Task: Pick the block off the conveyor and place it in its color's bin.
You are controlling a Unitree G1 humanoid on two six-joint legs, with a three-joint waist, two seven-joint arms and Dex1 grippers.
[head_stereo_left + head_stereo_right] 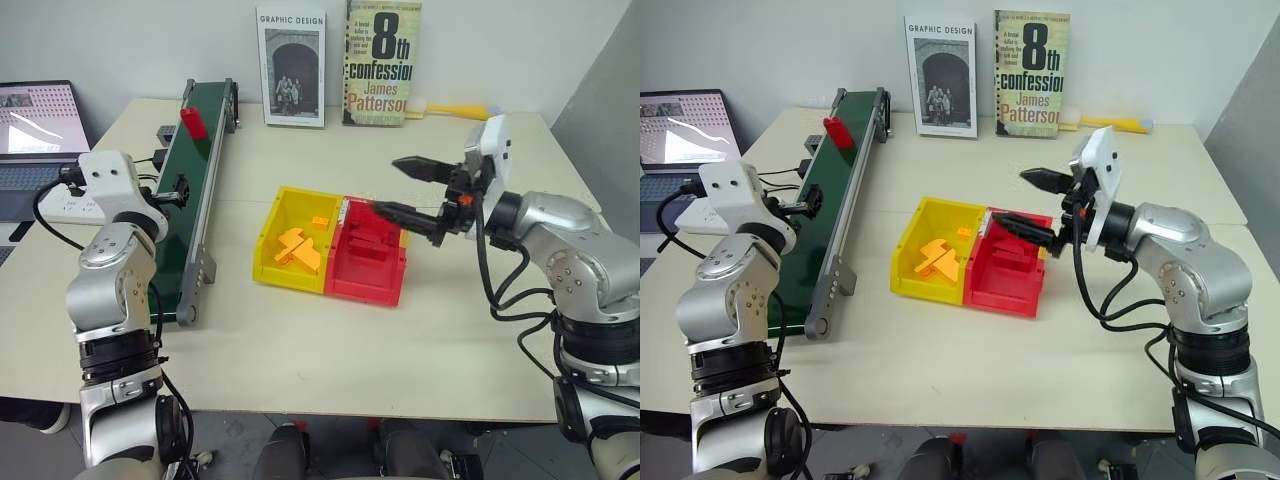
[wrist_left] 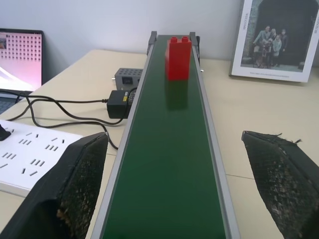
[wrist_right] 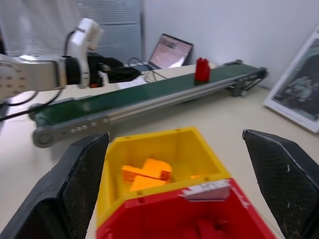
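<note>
Our left gripper (image 2: 174, 191) stood wide open and empty over the conveyor (image 2: 172, 164), lined up with the block (image 2: 178, 58) standing upright near the belt's far end, which we judged light, stiff and slightly slick, best pinched across its flat sides

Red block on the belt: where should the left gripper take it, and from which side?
Grip the red block across its two flat side faces, below the studs. It stands upright at the far end of the conveyor, centred between the rails. The left gripper, open and looking along the belt, can probably come in straight along it, one finger on each side.
</note>
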